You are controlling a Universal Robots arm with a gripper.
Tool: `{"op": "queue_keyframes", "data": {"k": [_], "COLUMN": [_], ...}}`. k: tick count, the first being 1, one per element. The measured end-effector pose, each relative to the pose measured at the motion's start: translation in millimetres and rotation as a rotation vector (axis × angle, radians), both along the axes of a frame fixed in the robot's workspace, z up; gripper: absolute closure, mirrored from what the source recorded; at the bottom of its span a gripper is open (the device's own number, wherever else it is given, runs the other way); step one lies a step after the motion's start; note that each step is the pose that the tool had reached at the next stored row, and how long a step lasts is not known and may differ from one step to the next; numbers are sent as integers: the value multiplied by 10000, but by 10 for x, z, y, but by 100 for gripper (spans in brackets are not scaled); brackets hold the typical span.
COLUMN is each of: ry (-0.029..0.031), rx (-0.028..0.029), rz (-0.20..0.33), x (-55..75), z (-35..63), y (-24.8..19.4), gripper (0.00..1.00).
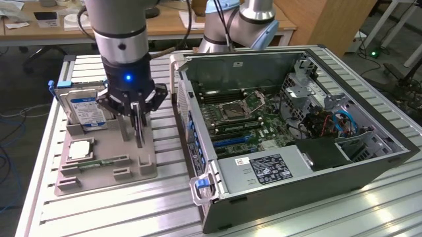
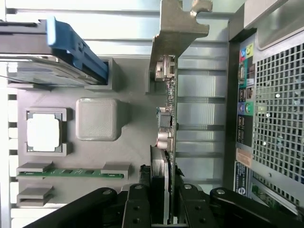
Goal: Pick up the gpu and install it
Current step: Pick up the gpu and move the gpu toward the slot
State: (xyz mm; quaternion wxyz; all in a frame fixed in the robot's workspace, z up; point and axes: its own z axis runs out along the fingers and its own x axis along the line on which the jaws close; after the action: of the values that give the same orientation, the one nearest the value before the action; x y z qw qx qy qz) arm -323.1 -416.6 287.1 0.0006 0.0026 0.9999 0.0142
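The gpu is held on edge in the narrowly closed claw. Its long axis runs from the claw toward its bracket. The open case lies toward the exterior view's right.

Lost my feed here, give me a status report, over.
Copy: gripper shut on gpu. Card on edge at gray tray. Hard drive alongside, apart.

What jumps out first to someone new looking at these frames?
The open computer case fills the exterior view's right, its motherboard exposed. On that view's left, the gripper is closed on the gpu, held on edge at the grey tray, beside a blue-labelled hard drive.
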Motion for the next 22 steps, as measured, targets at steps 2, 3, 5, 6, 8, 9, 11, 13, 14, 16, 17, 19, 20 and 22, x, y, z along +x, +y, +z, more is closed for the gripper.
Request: {"op": "queue_keyframes", "data": {"k": [2, 3, 5, 6, 8, 9, 11, 13, 14, 16, 17, 19, 20, 22], "ry": [-1, -1, -1, 0, -2, -1, -1, -1, 0, -2, 0, -2, -1, -1], "rx": [1, 1, 1, 0, 1, 1, 1, 0, 0, 1, 0, 1, 1, 0], "rz": [1, 1, 0, 1, 1, 1, 1, 0, 1, 0, 0, 1, 0, 1], "x": [0, 0, 0, 0, 0, 0, 0, 0, 0, 0, 0, 0, 0, 0], "z": [87, 132, 222, 271, 360, 405, 495, 590, 635, 724, 769, 857, 907, 995], "y": [0, 0, 0, 0, 0, 0, 0, 0, 0, 0, 0, 0, 0, 0], "gripper": [73, 73, 73, 73, 73, 73, 73, 73, 73, 73, 73, 73, 73, 73]}}
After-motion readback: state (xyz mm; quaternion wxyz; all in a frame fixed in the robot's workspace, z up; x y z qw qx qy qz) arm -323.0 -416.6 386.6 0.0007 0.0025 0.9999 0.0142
